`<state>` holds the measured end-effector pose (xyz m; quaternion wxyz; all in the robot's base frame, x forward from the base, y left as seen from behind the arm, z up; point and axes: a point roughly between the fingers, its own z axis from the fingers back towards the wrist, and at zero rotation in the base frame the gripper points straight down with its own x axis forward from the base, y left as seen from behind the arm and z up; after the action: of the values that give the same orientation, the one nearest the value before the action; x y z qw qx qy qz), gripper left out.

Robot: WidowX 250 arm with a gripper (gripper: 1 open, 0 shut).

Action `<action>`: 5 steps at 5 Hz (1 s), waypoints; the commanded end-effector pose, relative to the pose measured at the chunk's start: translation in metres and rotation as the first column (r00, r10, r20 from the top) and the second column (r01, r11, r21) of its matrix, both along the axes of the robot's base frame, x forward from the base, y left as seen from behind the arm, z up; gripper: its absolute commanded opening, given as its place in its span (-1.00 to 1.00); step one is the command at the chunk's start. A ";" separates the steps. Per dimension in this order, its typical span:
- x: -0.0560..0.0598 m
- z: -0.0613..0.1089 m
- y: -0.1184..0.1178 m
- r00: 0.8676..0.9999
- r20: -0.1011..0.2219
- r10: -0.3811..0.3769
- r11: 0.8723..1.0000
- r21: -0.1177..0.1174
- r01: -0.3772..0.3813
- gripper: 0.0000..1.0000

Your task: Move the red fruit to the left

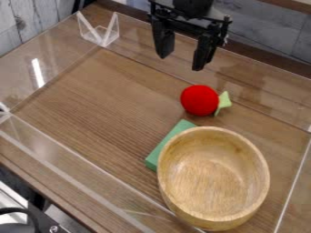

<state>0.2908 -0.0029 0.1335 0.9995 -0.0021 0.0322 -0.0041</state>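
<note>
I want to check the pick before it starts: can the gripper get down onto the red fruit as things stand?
Probably yes. The gripper hangs open above and behind the red fruit, with nothing between them. The bowl and green pad lie nearer the camera, apart from it.

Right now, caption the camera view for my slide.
Open gripper hangs above small red fruit beside round wooden bowl.

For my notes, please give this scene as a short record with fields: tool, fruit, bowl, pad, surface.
tool: tool open, pointing down, above and behind the red fruit, holding nothing
fruit: red fruit on the table, green leaf on its right side
bowl: wooden bowl, empty, in front of the fruit
pad: green pad, partly under the bowl
surface: wooden table with clear walls
</note>
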 end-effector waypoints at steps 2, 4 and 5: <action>0.006 -0.028 -0.016 0.999 0.010 -0.046 0.999 -0.009 0.046 1.00; 0.010 -0.065 -0.030 0.998 0.062 0.017 1.000 -0.021 -0.015 1.00; 0.015 -0.074 -0.029 0.994 0.102 -0.040 0.998 -0.036 0.044 1.00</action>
<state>0.2995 -0.0328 0.0496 0.9995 -0.0190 0.0017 -0.0263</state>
